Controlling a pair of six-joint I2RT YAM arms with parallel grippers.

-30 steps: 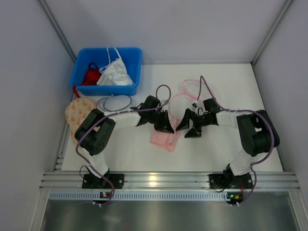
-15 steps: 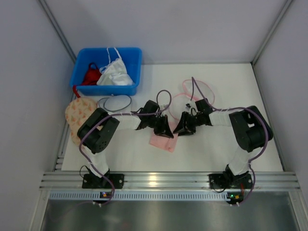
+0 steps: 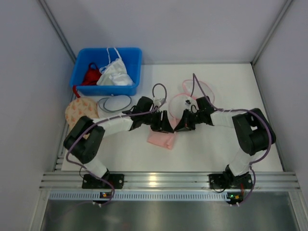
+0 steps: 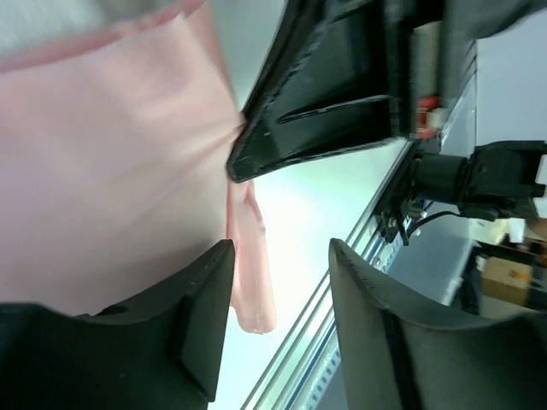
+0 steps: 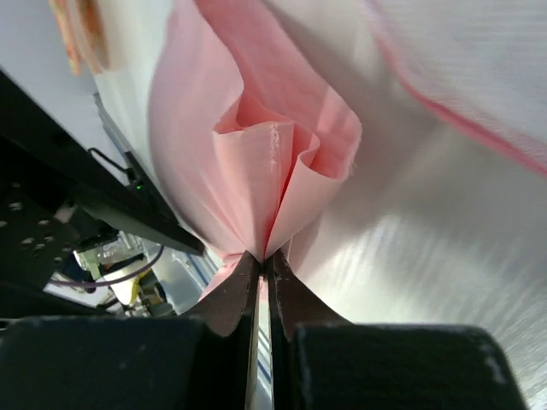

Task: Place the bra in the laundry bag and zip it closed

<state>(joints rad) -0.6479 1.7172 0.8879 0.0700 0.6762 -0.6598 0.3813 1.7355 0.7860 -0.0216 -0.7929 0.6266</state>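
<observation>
- Pinching a bra (image 5: 256,162) fold, the right gripper (image 5: 263,258) was clamped tight; that had to hold.
- The left gripper (image 4: 282,260) had its fingers apart; it needed its own pinch.

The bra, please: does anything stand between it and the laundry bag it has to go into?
No loose object does. The bra, pinched in the right gripper, lies just nearer than the laundry bag; only that gripper and the open left gripper hang over the gap.

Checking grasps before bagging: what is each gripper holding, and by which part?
The right gripper is shut on the bra, pinching a bunched fold of its fabric. The left gripper is open, holding nothing.
</observation>
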